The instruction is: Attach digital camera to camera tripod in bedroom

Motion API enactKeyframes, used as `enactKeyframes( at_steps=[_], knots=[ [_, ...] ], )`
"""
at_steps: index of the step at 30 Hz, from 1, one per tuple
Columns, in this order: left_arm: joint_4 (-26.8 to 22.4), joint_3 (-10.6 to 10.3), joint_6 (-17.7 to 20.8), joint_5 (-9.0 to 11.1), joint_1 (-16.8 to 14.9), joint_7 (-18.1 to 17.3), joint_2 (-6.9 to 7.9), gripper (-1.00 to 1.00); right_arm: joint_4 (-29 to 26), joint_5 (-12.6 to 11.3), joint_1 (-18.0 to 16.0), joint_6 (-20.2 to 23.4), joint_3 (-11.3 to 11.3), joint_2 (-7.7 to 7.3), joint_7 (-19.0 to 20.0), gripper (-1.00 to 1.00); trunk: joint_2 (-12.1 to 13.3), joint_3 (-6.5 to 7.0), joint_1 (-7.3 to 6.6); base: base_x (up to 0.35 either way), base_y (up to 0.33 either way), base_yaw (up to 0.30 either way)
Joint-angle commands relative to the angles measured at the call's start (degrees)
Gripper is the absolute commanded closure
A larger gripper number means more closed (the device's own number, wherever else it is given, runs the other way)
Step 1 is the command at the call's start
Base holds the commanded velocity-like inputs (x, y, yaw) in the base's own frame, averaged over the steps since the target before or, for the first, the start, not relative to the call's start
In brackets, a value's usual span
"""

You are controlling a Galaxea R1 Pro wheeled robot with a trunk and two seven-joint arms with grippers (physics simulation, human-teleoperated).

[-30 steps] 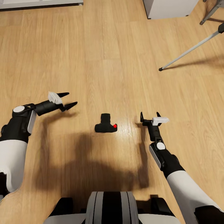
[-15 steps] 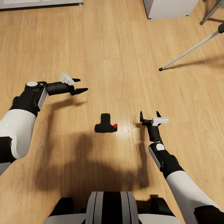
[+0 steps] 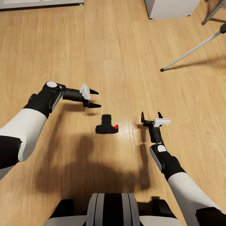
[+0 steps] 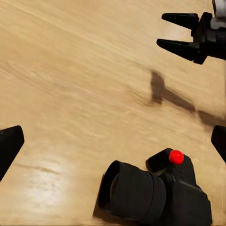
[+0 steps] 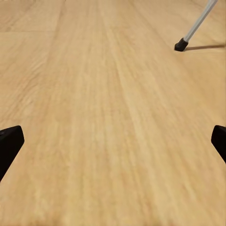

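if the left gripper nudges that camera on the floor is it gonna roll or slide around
The digital camera lies on glossy wood floor, so a sideways nudge would probably slide it rather than roll it. Its round lens barrel might let it rock or pivot. It looks rigid and compact, so the open left gripper could likely clamp the body without it flexing.

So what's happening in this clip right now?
The digital camera lies on the wood floor between the robot's arms, held by neither. The left gripper is open, beside the camera and pointing toward it. The right gripper is open on the camera's other side. One leg of the camera tripod stands farther off.
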Motion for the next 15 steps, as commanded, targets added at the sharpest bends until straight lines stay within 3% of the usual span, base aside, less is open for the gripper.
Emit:
enactKeyframes(
  at_steps=[1,11,15],
  knots=[
    [-0.03,-0.44,0.43,-0.05,0.11,-0.24,0.14,-1.00,0.02,-0.29,-0.04,-0.18,0.34,-0.08,-0.39,-1.00,-0.01,-0.03,-0.01,0.000,0.000,0.000],
    [1.03,-1.74,-0.32,-0.06,1.33,-1.38,1.60,-1.00,0.02,-0.29,-0.04,-0.12,0.35,-0.08,-0.39,-1.00,-0.01,-0.03,-0.01,0.000,0.000,0.000],
    [1.59,-2.05,-0.84,-0.06,1.90,-5.02,3.20,-1.00,0.02,-0.29,-0.04,-0.12,0.35,-0.08,-0.39,-1.00,-0.01,-0.03,-0.01,0.000,0.000,0.000]
  ],
)
